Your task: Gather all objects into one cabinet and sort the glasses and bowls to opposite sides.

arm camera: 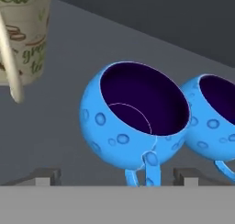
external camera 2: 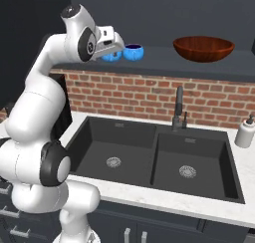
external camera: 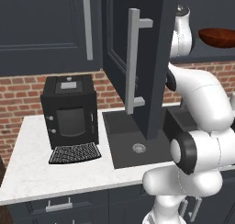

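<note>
Gripper [arm camera: 117, 177] up at the open cabinet shelf [external camera 2: 164, 62], fingers spread apart, nothing clamped. Blue cup [arm camera: 133, 115] sits directly ahead of the fingertips [arm camera: 46, 175], its small handle pointing back into the gap between them; contact can't be confirmed. Second blue cup [arm camera: 213, 115] just right of it, touching or nearly. Cream printed mug [arm camera: 25, 35] farther off to the hand's left. Reddish-brown bowl [external camera 2: 203, 48] well to the right on the same shelf. Cabinet door [external camera: 137, 58] open.
</note>
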Controlling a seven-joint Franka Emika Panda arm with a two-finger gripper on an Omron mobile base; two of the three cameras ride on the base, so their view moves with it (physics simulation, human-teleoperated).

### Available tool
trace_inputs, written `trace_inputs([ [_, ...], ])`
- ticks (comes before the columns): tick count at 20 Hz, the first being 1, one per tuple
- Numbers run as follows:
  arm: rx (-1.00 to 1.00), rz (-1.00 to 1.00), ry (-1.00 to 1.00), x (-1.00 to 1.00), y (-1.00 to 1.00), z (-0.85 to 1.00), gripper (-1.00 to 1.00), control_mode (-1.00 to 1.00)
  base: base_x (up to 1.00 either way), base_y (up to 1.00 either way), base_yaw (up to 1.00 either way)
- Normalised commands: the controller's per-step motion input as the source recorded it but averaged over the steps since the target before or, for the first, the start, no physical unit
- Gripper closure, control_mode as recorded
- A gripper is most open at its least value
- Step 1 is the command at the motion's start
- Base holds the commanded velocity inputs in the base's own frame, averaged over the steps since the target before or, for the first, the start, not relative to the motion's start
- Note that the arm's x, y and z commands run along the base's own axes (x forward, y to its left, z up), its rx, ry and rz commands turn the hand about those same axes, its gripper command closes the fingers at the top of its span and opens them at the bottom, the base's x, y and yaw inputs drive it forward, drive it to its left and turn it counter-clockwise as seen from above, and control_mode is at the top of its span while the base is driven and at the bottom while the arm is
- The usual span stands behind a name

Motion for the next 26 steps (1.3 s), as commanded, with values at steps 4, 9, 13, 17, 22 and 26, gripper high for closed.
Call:
trace_inputs([
  [4, 0.0, 0.0, -0.11, -0.48, 0.0, 0.0, -1.0, -1.0, 0.0, 0.0, 0.0],
  [9, 0.0, 0.0, -0.12, -0.77, 0.0, 0.0, -1.0, -1.0, 0.0, 0.0, 0.0],
  [13, 0.0, 0.0, -0.16, -0.97, 0.0, 0.0, -1.0, -1.0, 0.0, 0.0, 0.0],
  [17, 0.0, 0.0, -0.19, -1.0, 0.0, 0.0, -1.0, -1.0, 0.0, 0.0, 0.0],
  [22, 0.0, 0.0, -0.21, -1.0, 0.0, 0.0, -1.0, -1.0, 0.0, 0.0, 0.0],
  [26, 0.0, 0.0, -0.23, -1.0, -0.01, 0.04, -1.0, -1.0, 0.0, 0.0, 0.0],
])
